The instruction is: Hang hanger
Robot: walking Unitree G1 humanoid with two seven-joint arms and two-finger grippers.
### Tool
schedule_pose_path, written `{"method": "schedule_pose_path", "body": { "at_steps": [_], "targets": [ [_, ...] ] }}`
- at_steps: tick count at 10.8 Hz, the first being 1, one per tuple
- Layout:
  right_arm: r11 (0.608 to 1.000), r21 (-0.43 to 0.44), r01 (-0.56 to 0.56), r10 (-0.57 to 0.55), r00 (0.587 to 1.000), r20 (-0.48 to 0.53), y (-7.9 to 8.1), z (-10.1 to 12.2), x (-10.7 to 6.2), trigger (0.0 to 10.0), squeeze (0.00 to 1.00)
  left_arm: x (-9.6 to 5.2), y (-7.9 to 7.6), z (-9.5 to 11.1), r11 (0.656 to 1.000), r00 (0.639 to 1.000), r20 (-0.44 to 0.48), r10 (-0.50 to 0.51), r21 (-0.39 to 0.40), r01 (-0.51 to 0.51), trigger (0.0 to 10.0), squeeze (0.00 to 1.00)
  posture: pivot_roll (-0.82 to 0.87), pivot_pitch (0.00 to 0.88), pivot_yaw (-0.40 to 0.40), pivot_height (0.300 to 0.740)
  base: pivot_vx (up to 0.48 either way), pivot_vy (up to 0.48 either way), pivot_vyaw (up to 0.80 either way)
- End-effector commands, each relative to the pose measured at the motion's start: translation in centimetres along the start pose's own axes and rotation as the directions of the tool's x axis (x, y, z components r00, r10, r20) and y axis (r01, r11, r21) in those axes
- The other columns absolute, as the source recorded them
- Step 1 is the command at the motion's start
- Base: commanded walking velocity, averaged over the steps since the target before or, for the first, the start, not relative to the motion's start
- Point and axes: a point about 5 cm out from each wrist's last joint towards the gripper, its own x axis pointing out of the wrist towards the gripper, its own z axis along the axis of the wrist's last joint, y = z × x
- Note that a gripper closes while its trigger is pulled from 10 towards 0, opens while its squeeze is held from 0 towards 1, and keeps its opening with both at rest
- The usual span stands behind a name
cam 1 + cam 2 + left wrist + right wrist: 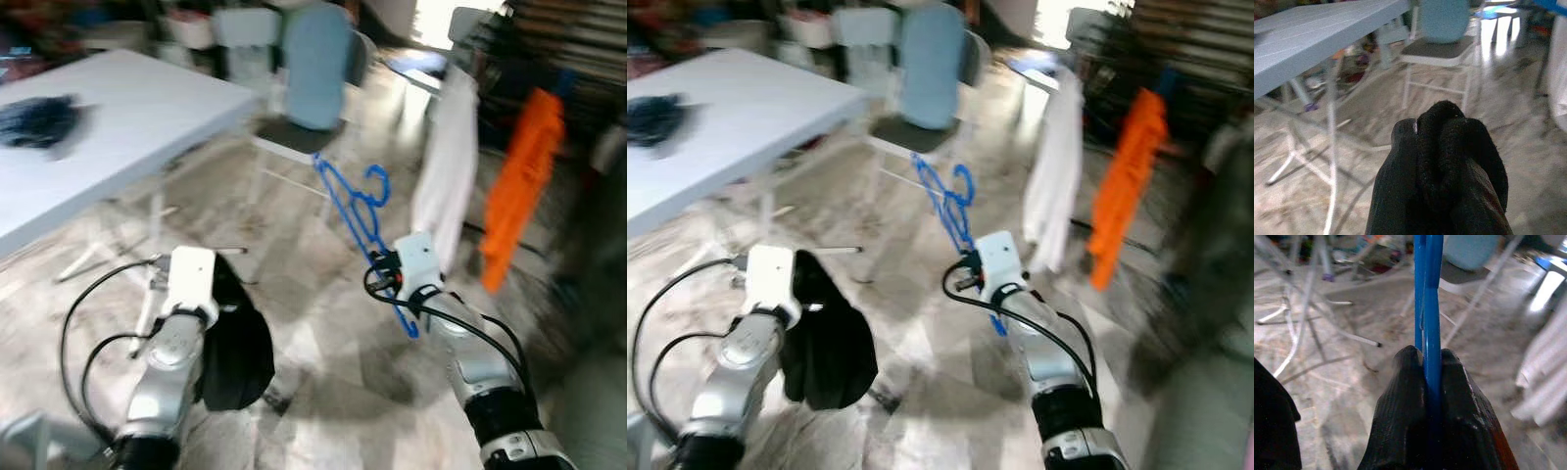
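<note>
The right gripper is pinching one blue hanger between its two black fingers, jaws closed tight on the plastic. The hanger is sticking up and away from the gripper over the marble floor, its hook end toward a single grey-seated chair. The left gripper is clamping one black cloth, which is draping down beside the silver arm and hiding the fingertips. Beyond it one white folding table is standing, with one dark bundle lying on top. To the right, two garments are hanging: one white and one orange, near each other; the scene is blurring.
</note>
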Motion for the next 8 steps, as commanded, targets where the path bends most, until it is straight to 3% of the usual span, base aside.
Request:
{"method": "schedule_pose_path", "body": {
  "at_steps": [1,8],
  "targets": [
    [1.0,0.005,0.005,-0.005,0.999,0.032,0.16,0.85,-0.02,10.0,0.0,0.3,0.19,0.56,1.0,1.0,0.027,-0.009,0.002,0.009,10.0,0.0,-0.16,0.0,0.02,0.74,0.0,0.45,-0.8],
    [1.0,0.007,0.008,-0.009,0.999,0.034,0.79,1.05,-0.3,10.0,0.0,0.31,-0.29,0.23,0.998,0.999,0.013,-0.051,-0.029,0.051,10.0,0.0,-0.16,0.0,0.025,0.74,0.0,0.474,-0.59]
  ]
}}
